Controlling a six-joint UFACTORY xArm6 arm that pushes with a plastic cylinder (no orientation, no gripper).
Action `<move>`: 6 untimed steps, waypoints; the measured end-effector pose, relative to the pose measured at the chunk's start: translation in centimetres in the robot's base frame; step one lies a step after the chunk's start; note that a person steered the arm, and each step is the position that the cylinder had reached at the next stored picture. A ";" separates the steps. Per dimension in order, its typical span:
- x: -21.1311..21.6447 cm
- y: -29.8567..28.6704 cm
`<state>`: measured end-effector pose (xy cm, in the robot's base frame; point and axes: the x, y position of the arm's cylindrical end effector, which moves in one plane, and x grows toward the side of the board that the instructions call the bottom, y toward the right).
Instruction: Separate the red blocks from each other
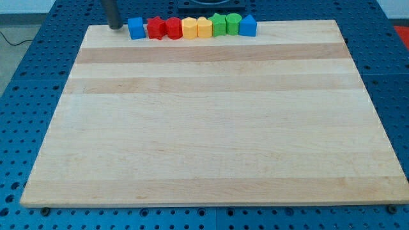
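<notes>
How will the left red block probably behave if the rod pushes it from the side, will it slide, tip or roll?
The left red block looks low and chunky, so it would likely slide, not tip. It seems to touch the right red block, so a sideways push probably moves both. My tip sits left of the blue block.

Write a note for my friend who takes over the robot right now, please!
My tip rests at the board's top edge, just left of the blue block, not touching it.
The two red blocks sit side by side, touching, in the row at the view's top, between blue and yellow.
Done: nothing yet.
Left: push one red block away from the other.
</notes>
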<state>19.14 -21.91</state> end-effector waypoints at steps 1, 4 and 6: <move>0.0 1.1; 0.3 3.1; 0.0 3.1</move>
<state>19.14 -18.78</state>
